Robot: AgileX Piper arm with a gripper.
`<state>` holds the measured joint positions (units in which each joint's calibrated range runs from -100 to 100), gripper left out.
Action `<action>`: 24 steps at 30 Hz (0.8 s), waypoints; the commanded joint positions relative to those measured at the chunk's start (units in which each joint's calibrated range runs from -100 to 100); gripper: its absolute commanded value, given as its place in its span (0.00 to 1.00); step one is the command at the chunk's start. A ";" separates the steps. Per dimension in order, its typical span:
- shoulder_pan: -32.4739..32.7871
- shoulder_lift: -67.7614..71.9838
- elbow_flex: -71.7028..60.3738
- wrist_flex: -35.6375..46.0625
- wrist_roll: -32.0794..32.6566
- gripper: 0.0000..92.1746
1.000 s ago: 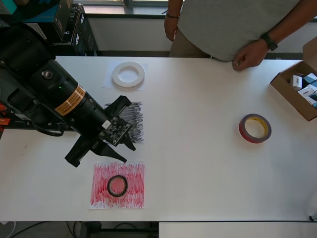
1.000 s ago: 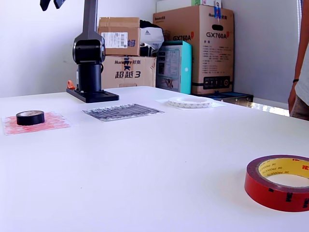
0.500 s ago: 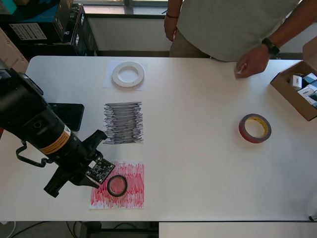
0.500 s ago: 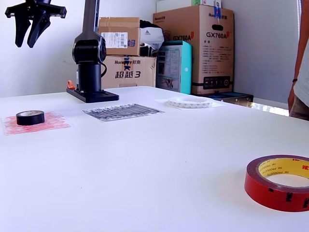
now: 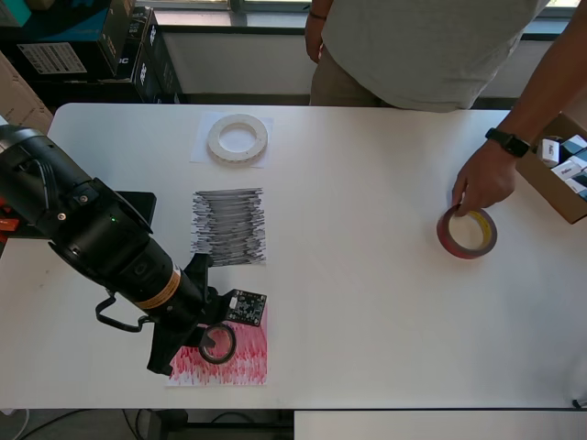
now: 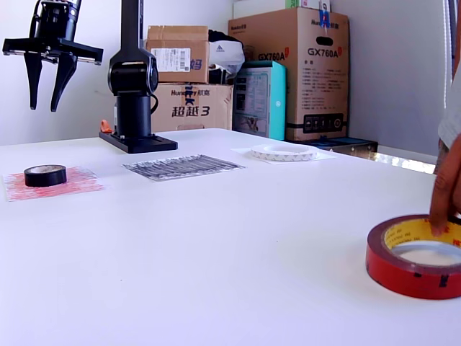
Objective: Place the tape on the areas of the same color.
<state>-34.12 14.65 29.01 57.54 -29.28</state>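
Note:
The small black roll (image 5: 217,344) (image 6: 45,175) lies on the red scribbled sheet (image 5: 248,357) (image 6: 79,184). My gripper (image 5: 195,323) (image 6: 43,108) hangs open and empty, pointing down, well above that roll. The white ring (image 5: 238,137) (image 6: 283,152) rests on the plain white sheet (image 5: 201,149). The black scribbled sheet (image 5: 228,226) (image 6: 180,166) is bare. The red-brown roll (image 5: 468,233) (image 6: 412,259) lies on bare table at the overhead view's right, with a person's hand (image 5: 484,179) (image 6: 446,191) touching its rim.
A person stands at the table's far edge (image 5: 413,46). An open cardboard box (image 5: 541,170) holding small items sits at the overhead view's right edge. The arm's base (image 6: 135,108) stands on the table, and stacked cartons (image 6: 288,72) stand behind the table.
My gripper has swung over the black roll and come lower, still open. The person's hand has reached down onto the red-brown roll and nudged it.

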 commanded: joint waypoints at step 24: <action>0.19 5.65 4.11 -5.49 -13.69 0.50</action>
<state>-34.12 20.76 31.13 52.52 -38.87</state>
